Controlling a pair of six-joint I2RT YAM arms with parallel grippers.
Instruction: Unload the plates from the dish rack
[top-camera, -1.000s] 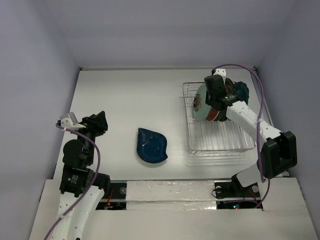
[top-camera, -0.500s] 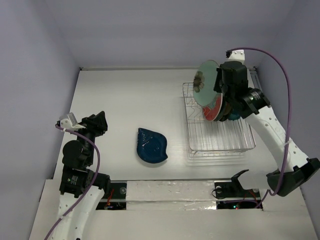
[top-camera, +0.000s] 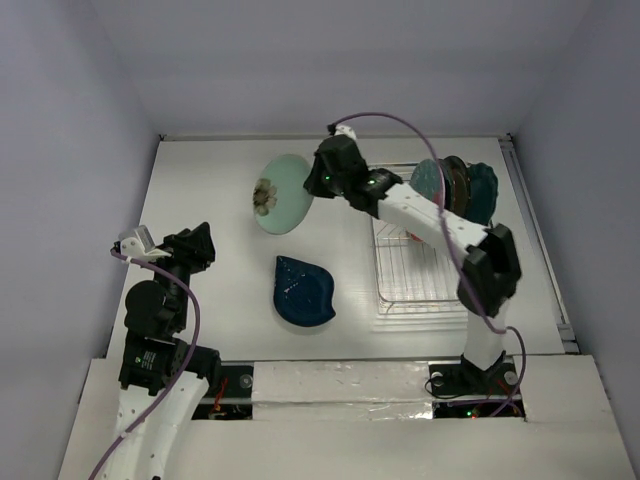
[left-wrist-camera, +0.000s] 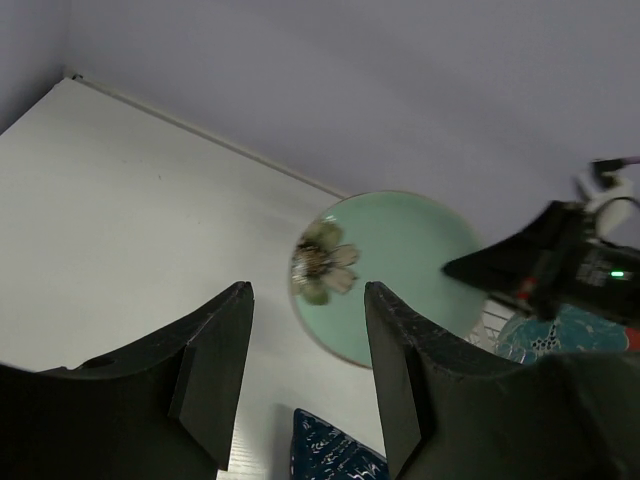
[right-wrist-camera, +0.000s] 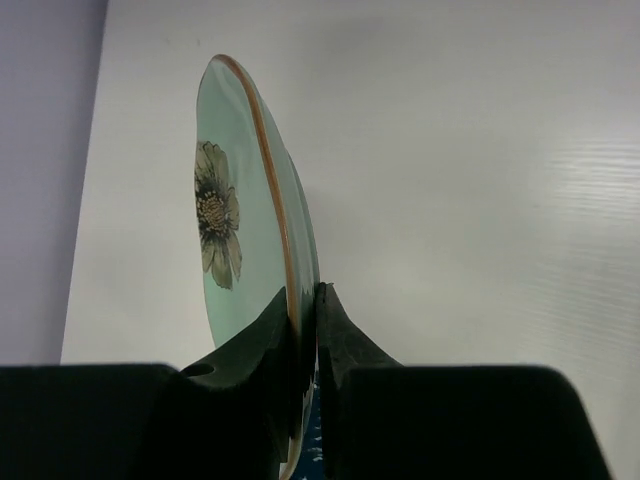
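Observation:
My right gripper (top-camera: 318, 184) (right-wrist-camera: 303, 292) is shut on the rim of a round mint-green plate (top-camera: 280, 193) (right-wrist-camera: 235, 200) with a flower motif. It holds the plate on edge above the table, left of the dish rack (top-camera: 440, 290). A dark blue leaf-shaped plate (top-camera: 303, 292) (left-wrist-camera: 335, 455) lies flat on the table below it. A few more plates (top-camera: 455, 188), teal and red, stand upright at the rack's far end. My left gripper (top-camera: 195, 245) (left-wrist-camera: 306, 288) is open and empty at the left. In its wrist view I see the mint-green plate (left-wrist-camera: 400, 270) ahead.
The white table is boxed in by pale walls at the back and both sides. A purple cable (top-camera: 400, 125) loops over the right arm above the rack. The right arm's links stretch across the rack's left half.
My right arm has lifted the mint-green plate out of the rack and swung it left, to above the table beyond the blue plate. The left arm has not moved.

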